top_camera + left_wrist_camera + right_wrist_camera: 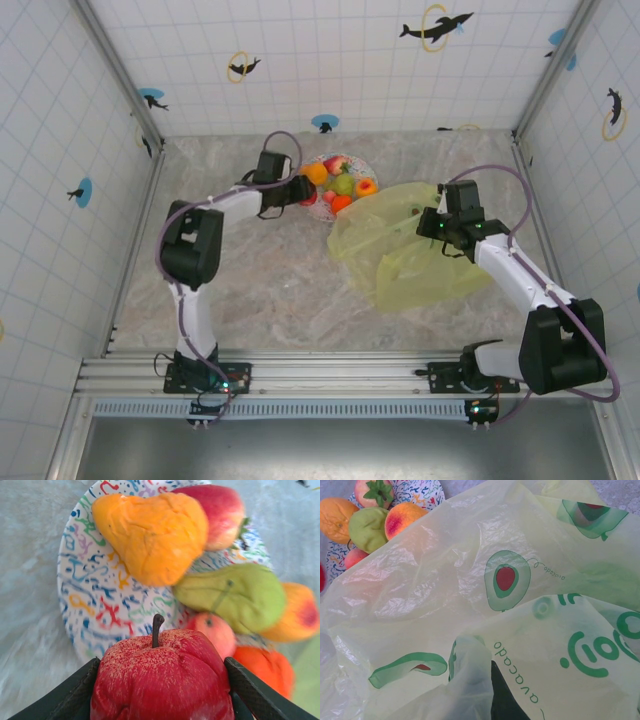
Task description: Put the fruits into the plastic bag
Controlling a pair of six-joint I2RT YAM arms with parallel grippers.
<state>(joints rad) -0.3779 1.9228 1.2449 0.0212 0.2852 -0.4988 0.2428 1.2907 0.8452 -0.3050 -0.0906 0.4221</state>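
Note:
The fruits sit piled on a round patterned plate (85, 600): an orange pear shape (150, 535), a green pear (230, 595), a red-yellow apple (220, 510), a small peach (212, 632) and an orange (262, 667). At the plate's near edge my left gripper (160, 692) is closing on a red apple (160, 675), one finger on each side. The yellow-green plastic bag (410, 250) lies crumpled right of the plate (352, 158). My right gripper (432, 232) is shut on the bag's film (470, 580), which drapes over its dark finger (502, 695).
Tiled walls close in the marble table on three sides. The plate stands near the back wall. Open tabletop (280, 280) lies between the two arms. The bag's near fold reaches toward the right arm's forearm.

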